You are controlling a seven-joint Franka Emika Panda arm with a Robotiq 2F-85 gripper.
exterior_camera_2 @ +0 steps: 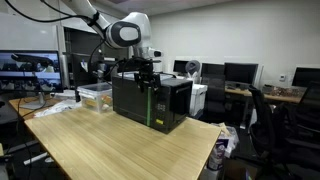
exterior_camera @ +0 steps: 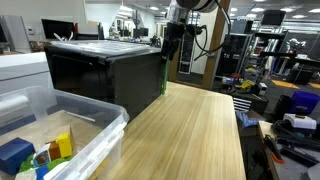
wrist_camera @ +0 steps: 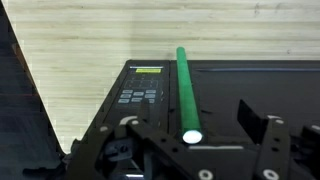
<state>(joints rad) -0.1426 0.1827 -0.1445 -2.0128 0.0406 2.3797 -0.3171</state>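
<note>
In an exterior view, a clear plastic bin [exterior_camera: 95, 128] with colored toys inside stands at the far left on the wooden table [exterior_camera: 195, 130]. To the right of the bin stands a black microwave [exterior_camera: 105, 75], and the gripper [exterior_camera: 168, 45] hangs over its upper front corner, pointing down.

In both exterior views the gripper [exterior_camera_2: 145, 68] is at the top edge of the microwave [exterior_camera_2: 135, 100]. This is just above the place where the green handle [exterior_camera_2: 151, 108] runs down the front.

In the wrist view, which looks down along the front of the microwave, the button panel [wrist_camera: 140, 95] is on the left. The green handle [wrist_camera: 185, 85] comes next, as a long straight bar. Its top end is the part nearest to the camera.

The gripper [wrist_camera: 195, 142] is spread wide. Its two fingers [wrist_camera: 270, 125] stand well apart, one on each side of the top end of the handle. The top end lies between them, about in the middle of the gap. The fingers do not press on the handle and hold nothing. I cannot tell if the gripper touches the top of the microwave.
</note>
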